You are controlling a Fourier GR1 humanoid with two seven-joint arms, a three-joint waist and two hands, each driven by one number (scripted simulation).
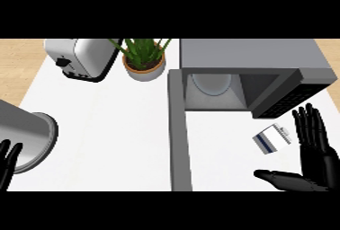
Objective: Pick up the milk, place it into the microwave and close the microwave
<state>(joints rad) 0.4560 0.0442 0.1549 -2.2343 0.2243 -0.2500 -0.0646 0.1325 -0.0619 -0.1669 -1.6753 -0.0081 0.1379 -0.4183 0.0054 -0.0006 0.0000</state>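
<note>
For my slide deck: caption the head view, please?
Open right hand beside the milk carton, open microwave ahead; left hand resting at the left edge.

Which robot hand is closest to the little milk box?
The right hand. Its straight fingers stand just beside the milk carton on the counter, right of it. The left hand rests far away at the view's left edge.

Nothing to read out here.
The milk carton (272,139) shows a dark stripe and faint marks, none legible.
</note>
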